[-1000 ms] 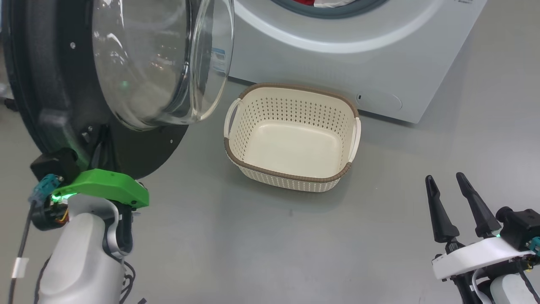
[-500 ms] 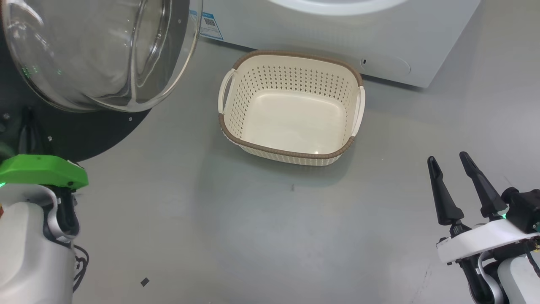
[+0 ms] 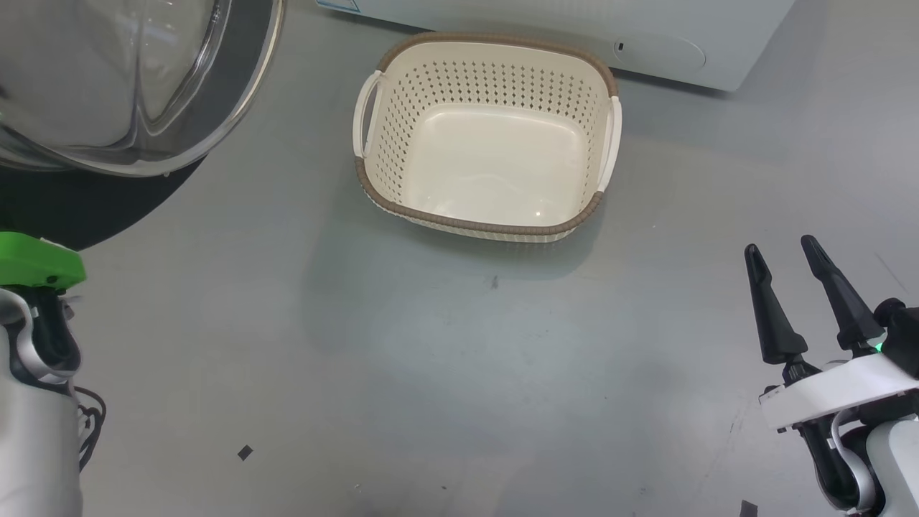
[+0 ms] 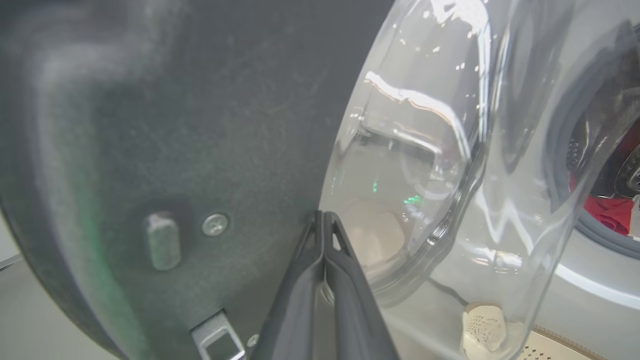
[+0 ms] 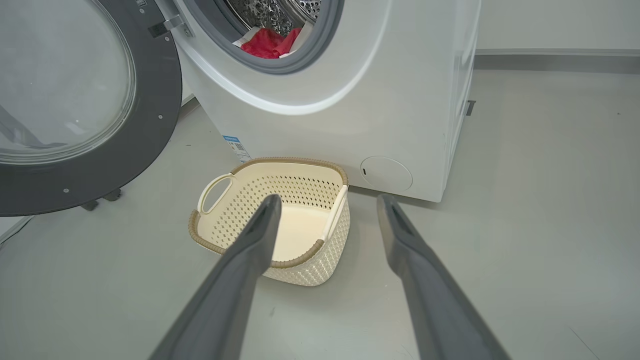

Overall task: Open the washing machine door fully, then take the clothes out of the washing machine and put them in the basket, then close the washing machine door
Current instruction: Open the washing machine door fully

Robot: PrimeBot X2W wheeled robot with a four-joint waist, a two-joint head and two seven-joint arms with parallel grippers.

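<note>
While the left gripper point(image 4: 324, 216) is closed, fingers pressed together, its tips point at the inner face of the washing machine door point(image 4: 175, 125), right where the black rim meets the glass bowl; whether they touch it I cannot tell. Right of the door, the basket point(image 3: 402, 129) stands on the floor point(image 3: 431, 373), close against the washing machine point(image 5: 310, 125). The right gripper point(image 3: 780, 248) hangs open, well apart from the basket. Its wrist view takes in the red clothes point(image 5: 267, 42) in the drum, where the head view reaches only the machine's bottom edge. A small blue sticker point(image 5: 234, 145) carries print too small to read
</note>
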